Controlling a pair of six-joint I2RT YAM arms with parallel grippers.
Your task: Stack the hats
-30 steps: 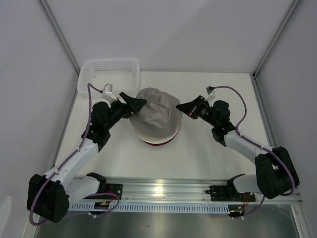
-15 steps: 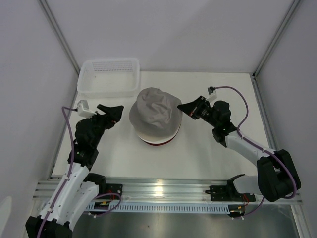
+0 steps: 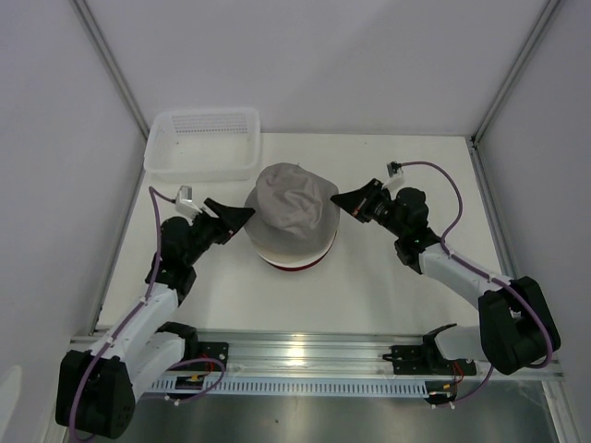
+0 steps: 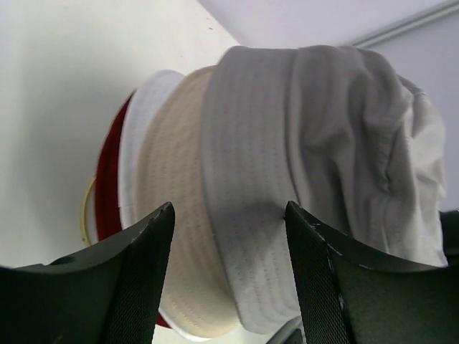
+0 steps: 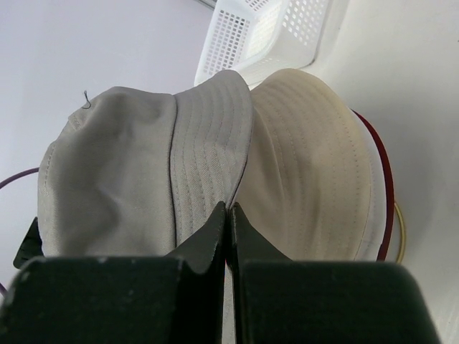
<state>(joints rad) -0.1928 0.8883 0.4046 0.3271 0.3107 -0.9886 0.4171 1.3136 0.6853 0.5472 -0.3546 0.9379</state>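
The hats stand in one stack at the table's middle. The grey hat (image 3: 294, 208) is on top, over the cream-beige hat (image 4: 172, 215), the white hat (image 4: 140, 136) and the dark red hat (image 3: 291, 266) at the bottom. My left gripper (image 3: 235, 214) is open and empty, just left of the stack, with its jaws either side of the brims (image 4: 229, 215). My right gripper (image 3: 334, 198) is shut at the stack's right side, its tips pinching the edge of the grey hat's brim (image 5: 229, 208).
A white mesh basket (image 3: 203, 138) stands at the back left, behind the stack. A thin gold wire (image 5: 400, 229) peeks out under the dark red hat. White walls close in the table on the left, back and right.
My left gripper left the grey hat's left edge, drew back to the left, then came part of the way back towards the stack. The right gripper has not moved.
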